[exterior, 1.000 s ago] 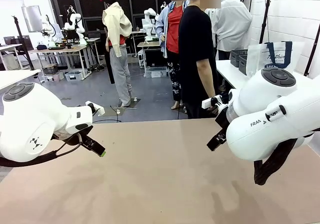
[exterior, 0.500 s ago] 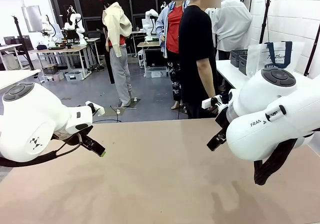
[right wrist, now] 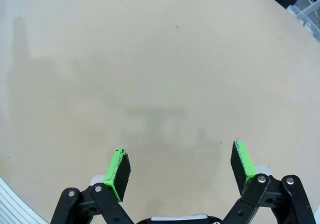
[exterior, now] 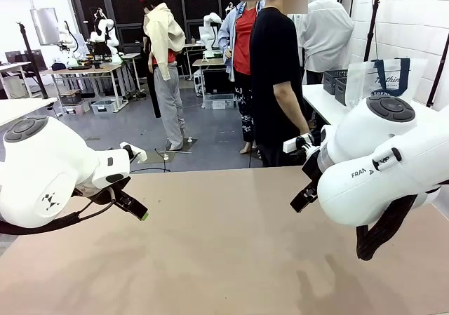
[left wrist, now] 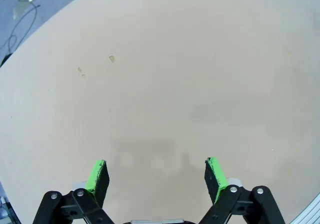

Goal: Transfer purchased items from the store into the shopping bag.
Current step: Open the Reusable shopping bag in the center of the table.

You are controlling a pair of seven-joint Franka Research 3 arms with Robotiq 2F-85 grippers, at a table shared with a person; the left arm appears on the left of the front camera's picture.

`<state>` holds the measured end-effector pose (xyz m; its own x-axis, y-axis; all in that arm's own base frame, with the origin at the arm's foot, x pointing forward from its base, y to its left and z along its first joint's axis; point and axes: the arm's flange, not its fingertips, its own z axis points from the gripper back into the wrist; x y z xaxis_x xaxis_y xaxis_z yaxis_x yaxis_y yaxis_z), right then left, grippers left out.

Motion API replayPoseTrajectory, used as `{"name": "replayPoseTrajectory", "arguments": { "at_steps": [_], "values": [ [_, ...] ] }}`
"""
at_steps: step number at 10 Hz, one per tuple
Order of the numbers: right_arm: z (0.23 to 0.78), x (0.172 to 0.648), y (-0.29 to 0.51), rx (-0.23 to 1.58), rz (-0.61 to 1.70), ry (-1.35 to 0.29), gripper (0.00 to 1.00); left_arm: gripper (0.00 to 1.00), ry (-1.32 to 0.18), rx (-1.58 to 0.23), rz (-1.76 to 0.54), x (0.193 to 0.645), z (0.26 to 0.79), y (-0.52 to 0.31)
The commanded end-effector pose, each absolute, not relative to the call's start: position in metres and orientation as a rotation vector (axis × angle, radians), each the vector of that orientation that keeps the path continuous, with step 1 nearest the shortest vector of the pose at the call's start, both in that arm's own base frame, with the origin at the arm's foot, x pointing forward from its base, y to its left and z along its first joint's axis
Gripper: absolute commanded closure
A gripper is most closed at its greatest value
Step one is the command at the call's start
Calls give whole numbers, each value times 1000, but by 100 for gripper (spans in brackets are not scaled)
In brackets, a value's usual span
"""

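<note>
My left gripper hangs open over bare tan tabletop, its green pads wide apart with nothing between them. From the front it shows at the left, a little above the table. My right gripper is open too, over bare tabletop, and shows at the right. The shopping bag, translucent with navy handles, stands upright on a white side table beyond the far right corner. Beside it sits the store, a dark grey basket. Both are far from the grippers.
A person in a black shirt stands at the table's far edge, turned sideways. Clothed mannequins stand behind on the grey floor. My bulky white right arm hides the table's right side.
</note>
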<state>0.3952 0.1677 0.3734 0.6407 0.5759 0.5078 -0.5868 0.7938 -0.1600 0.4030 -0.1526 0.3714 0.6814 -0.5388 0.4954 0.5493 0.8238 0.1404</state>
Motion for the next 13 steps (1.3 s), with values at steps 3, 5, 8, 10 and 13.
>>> {"name": "replayPoseTrajectory", "arguments": {
  "at_steps": [3, 5, 8, 10, 13],
  "values": [
    [373, 395, 168, 20, 663, -572, 0, 0, -549, -21, -607, 403, 371, -151],
    [373, 395, 168, 20, 663, -572, 0, 0, -549, -21, -607, 403, 371, -151],
    [373, 395, 168, 20, 663, -572, 0, 0, -549, -21, -607, 403, 371, -151],
    [373, 395, 168, 20, 663, -572, 0, 0, -549, -21, -607, 403, 371, -151],
    [373, 395, 168, 20, 663, -572, 0, 0, -549, -21, -607, 403, 371, -151]
  ]
}}
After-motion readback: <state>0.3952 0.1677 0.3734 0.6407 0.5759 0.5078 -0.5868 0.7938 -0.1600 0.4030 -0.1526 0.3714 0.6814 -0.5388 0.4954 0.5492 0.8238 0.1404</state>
